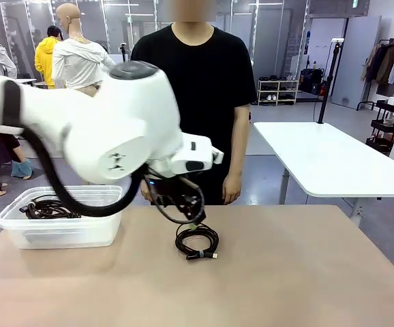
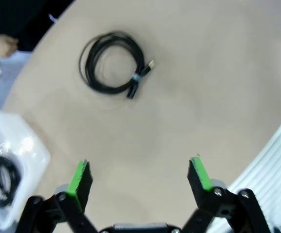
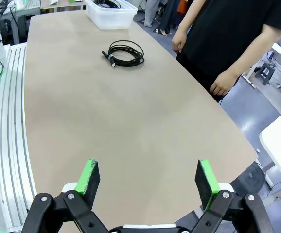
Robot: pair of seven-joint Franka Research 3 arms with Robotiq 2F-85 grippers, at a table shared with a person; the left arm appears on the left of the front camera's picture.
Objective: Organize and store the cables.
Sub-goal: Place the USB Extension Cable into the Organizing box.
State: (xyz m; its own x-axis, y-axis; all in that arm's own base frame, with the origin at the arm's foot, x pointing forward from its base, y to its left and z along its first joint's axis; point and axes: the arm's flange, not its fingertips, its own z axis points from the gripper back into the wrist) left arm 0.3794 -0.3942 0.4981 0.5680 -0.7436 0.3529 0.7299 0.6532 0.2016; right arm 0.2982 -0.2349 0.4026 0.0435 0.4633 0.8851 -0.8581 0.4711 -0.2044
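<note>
Hovering with fingers spread, left hand [image 2: 138, 177] above table [image 2: 189, 97]; coiled cable [image 2: 114, 63] lying at frame's upper left, bin [image 1: 61, 218] holding more cables [image 1: 47, 208]. Right hand [image 3: 148, 179] gaping too. Best descending centred, pinching the bundled strands near the tie.

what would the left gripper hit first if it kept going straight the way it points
Probably bare table. The left gripper is open and aimed down at the tabletop, with the coiled cable lying off to one side of its line and the bin off to the other. Depth is hard to judge.
</note>
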